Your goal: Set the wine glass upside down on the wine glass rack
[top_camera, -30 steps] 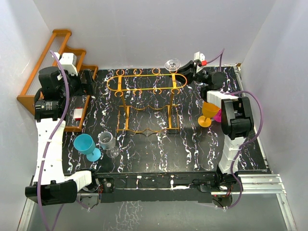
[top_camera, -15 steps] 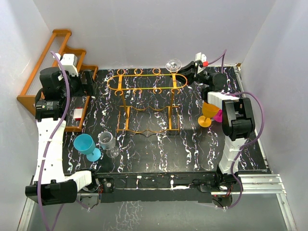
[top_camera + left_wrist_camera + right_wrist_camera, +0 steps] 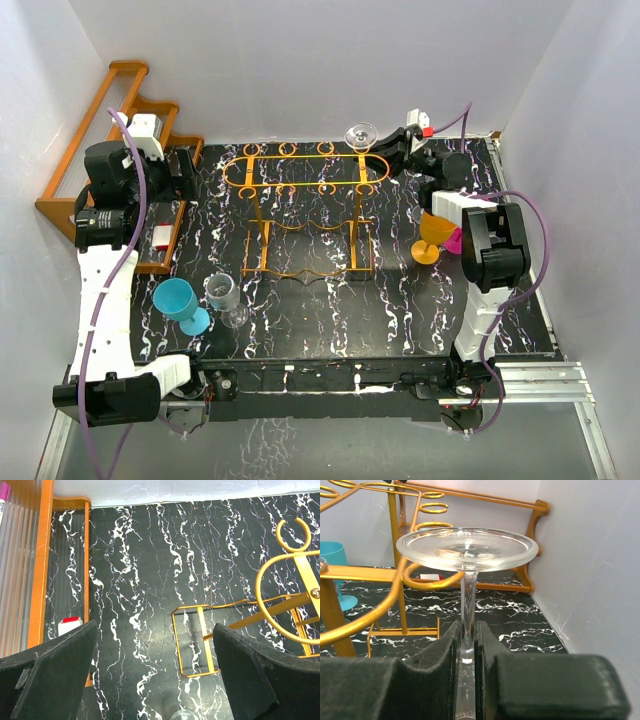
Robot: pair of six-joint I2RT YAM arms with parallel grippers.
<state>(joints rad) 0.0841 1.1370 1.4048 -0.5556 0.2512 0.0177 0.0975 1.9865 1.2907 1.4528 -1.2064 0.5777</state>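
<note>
The orange-gold wire wine glass rack (image 3: 305, 180) stands at the middle back of the black marbled table; a rail with loops shows in the right wrist view (image 3: 365, 572). My right gripper (image 3: 392, 145) is shut on the stem of a clear wine glass (image 3: 466, 547) held upside down, foot up, beside the rack's far right end; the foot shows in the top view (image 3: 359, 134). My left gripper (image 3: 155, 675) is open and empty, high over the table's left side by the rack's left foot (image 3: 200, 645).
A brown wooden stepped rack (image 3: 100, 150) stands at the back left. A teal cup (image 3: 180, 303) and a grey glass (image 3: 224, 295) stand front left. An orange goblet (image 3: 432, 235) and a pink one (image 3: 455, 240) stand right. The white wall is close behind.
The right gripper with the clear glass has shifted very slightly; the left arm has barely moved.
</note>
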